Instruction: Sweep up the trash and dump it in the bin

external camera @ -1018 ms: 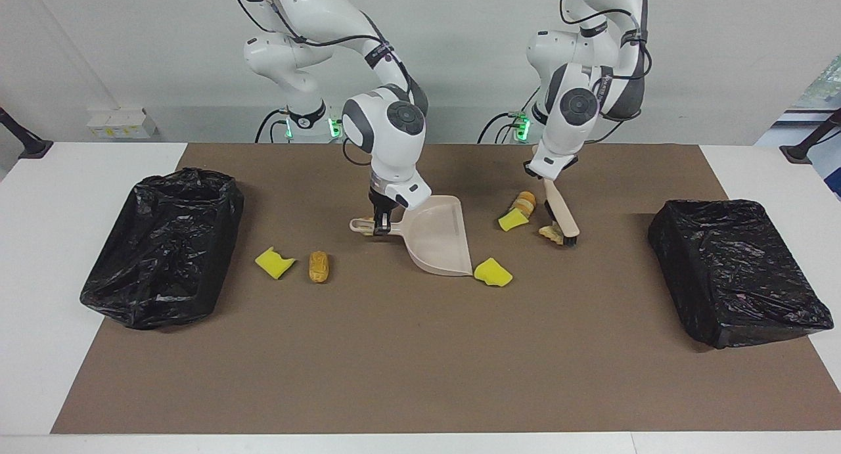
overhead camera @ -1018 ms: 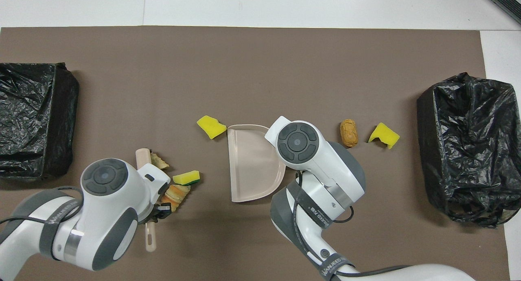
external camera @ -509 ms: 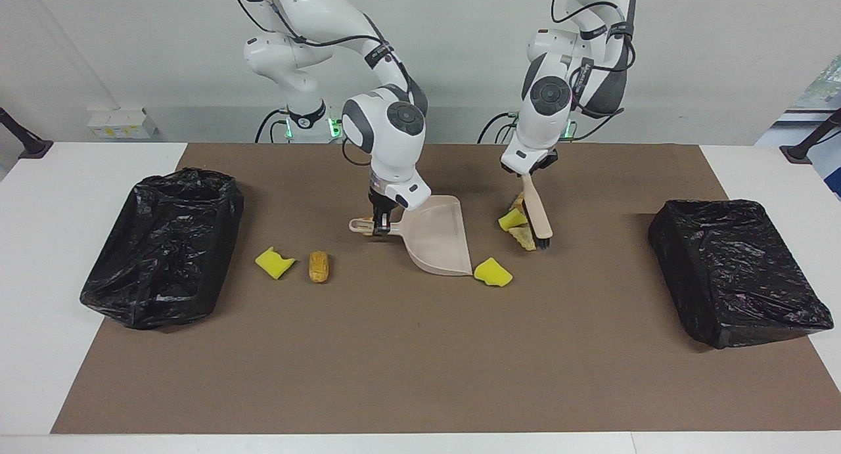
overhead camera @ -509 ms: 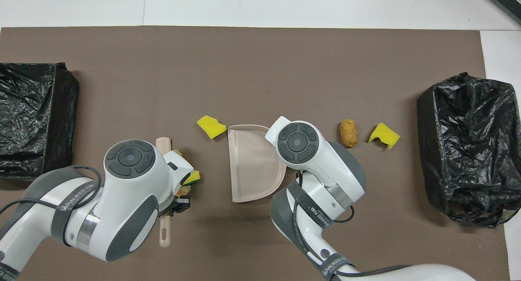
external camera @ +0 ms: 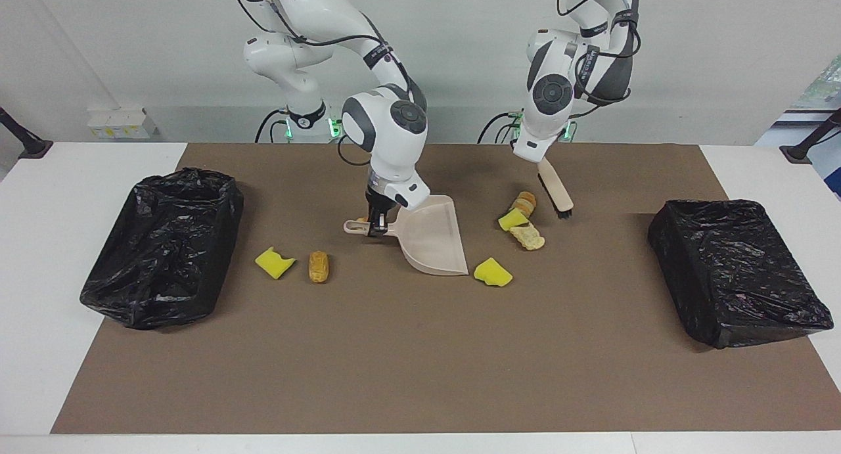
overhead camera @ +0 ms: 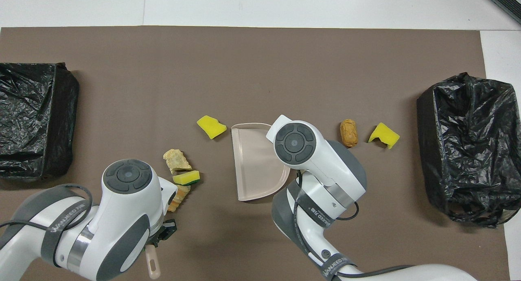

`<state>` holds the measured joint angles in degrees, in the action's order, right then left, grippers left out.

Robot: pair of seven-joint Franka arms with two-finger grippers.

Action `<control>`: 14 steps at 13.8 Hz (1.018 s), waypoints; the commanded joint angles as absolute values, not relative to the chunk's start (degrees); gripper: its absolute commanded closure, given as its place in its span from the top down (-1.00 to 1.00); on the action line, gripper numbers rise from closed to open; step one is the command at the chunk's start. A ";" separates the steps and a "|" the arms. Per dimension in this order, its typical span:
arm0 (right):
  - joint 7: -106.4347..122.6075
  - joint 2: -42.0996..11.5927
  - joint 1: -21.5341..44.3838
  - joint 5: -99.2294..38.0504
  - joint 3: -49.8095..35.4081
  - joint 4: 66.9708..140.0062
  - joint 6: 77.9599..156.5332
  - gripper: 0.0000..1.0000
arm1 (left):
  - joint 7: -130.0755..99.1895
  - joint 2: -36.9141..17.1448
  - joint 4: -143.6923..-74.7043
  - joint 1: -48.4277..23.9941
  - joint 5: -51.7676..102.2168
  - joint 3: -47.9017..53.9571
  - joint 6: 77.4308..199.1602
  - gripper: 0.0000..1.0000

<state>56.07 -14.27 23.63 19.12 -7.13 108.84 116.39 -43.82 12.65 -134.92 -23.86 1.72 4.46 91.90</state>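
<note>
Six scraps, one dustpan [external camera: 433,240], one brush [external camera: 556,188], two bins.
Right tool [external camera: 376,225] grips the dustpan handle; left tool [external camera: 533,161] holds the brush raised beside it.

Beige dustpan [external camera: 433,240] and beige brush [external camera: 555,190] with black bristles. Yellow sponge chunks [external camera: 493,272], one green-faced [overhead camera: 186,177]; golden-brown bread pieces [external camera: 318,267]. Glossy black bin liners [external camera: 164,244] on a brown mat [external camera: 420,362] over the white tabletop [external camera: 39,244]. White arms, grey joints.

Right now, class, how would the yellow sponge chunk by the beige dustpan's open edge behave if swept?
The yellow sponge chunk looks porous, so probably light and squashy. Its flat, angular faces suggest sliding, not rolling. Lying beside the beige dustpan, it may tumble in easily.
</note>
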 commanded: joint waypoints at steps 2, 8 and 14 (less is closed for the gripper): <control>55.99 -18.71 23.64 20.48 -7.56 102.05 114.17 -1.00 | -53.33 16.44 -142.81 -24.78 2.63 4.13 99.38 -1.00; 55.99 -20.74 24.43 20.30 -7.56 100.37 114.52 -1.00 | -55.37 10.56 -143.18 -25.58 5.10 4.22 111.16 -1.00; 55.37 -20.74 24.52 19.86 -7.56 100.90 115.58 -1.00 | -45.11 6.77 -139.05 -26.72 7.82 4.31 115.84 -1.00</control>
